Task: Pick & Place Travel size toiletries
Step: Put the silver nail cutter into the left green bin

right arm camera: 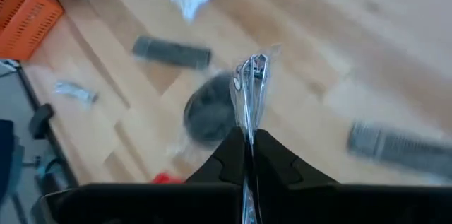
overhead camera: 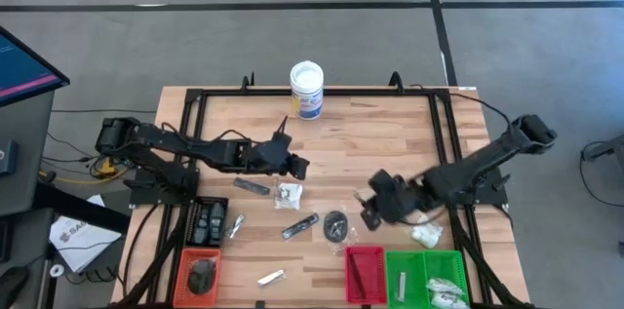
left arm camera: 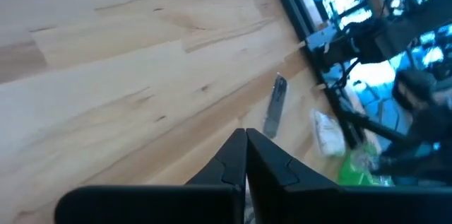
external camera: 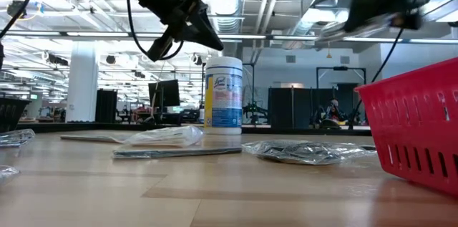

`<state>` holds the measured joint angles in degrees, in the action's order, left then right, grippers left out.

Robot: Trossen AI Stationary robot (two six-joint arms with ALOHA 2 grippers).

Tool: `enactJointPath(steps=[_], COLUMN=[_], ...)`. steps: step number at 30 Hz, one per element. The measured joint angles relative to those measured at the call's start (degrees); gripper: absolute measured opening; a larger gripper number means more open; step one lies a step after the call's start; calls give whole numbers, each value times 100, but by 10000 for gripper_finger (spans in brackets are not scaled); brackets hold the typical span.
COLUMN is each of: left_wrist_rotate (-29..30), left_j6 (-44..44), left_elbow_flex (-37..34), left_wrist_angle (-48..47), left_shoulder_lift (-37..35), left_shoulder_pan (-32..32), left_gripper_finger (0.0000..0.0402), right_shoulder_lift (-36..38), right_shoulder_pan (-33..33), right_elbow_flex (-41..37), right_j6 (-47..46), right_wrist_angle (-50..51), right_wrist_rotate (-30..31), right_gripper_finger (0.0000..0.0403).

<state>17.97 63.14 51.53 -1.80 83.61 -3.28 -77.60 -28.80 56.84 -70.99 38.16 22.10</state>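
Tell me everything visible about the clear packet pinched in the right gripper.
The clear packet is a thin, crinkled, glossy plastic sleeve with silvery highlights, seen edge-on. The right gripper is shut on its lower end, so it sticks out past the fingertips, lifted off the wooden table. Only the fingers touch it. Below it on the table lies a dark round disc in its own wrapper. Its contents cannot be made out.

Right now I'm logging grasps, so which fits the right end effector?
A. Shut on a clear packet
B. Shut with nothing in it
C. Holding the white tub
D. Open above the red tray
A: in its wrist view the right end effector pinches a clear packet above the table.
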Motion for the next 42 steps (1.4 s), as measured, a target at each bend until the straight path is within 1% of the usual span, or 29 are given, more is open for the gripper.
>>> enactJointPath(steps=[5, 10, 13, 17, 21, 24, 27, 31, 33, 37, 42], left_wrist_rotate=[531, 1293, 1735, 2124, 2279, 2444, 2526, 2556, 2556, 2556, 2568], left_j6=[528, 905, 1115, 1274, 1319, 1387, 1417, 1431, 1431, 1431, 1431], left_elbow_flex=[0, 0, 0, 0, 0, 0, 0, 0, 0, 0, 2], left_wrist_angle=[110, 250, 329, 377, 535, 594, 629, 668, 667, 673, 701], left_shoulder_lift=[0, 0, 0, 0, 0, 0, 0, 0, 0, 0, 0], left_shoulder_pan=[-424, -998, -1326, -1662, -1861, -1985, -2073, -2174, -2208, -2279, -2341], left_gripper_finger=[0, 0, 0, 0, 0, 0, 0, 0, 0, 0, 0], right_shoulder_lift=[-176, -702, -1090, -1606, -2172, -2608, -2989, -3374, -3495, -3626, -3613], right_shoulder_pan=[-1226, -2289, -2754, -3163, -3268, -3254, -3204, -3189, -3189, -3189, -3188], right_elbow_flex=[3, 165, 536, 1344, 2229, 2742, 3075, 3161, 3163, 3167, 3171], right_j6=[-1718, -3321, -4053, -4772, -4966, -4812, -4647, -4624, -4619, -4604, -4606], right_wrist_angle=[215, 424, 942, 1949, 2838, 3137, 3234, 3516, 3578, 3531, 3643], right_wrist_rotate=[485, 634, 631, 579, 198, -103, -432, -982, -1157, -1393, -1526], right_gripper_finger=[5, 3, 2, 2, 1, 1, 1, 2, 3, 5, 6])
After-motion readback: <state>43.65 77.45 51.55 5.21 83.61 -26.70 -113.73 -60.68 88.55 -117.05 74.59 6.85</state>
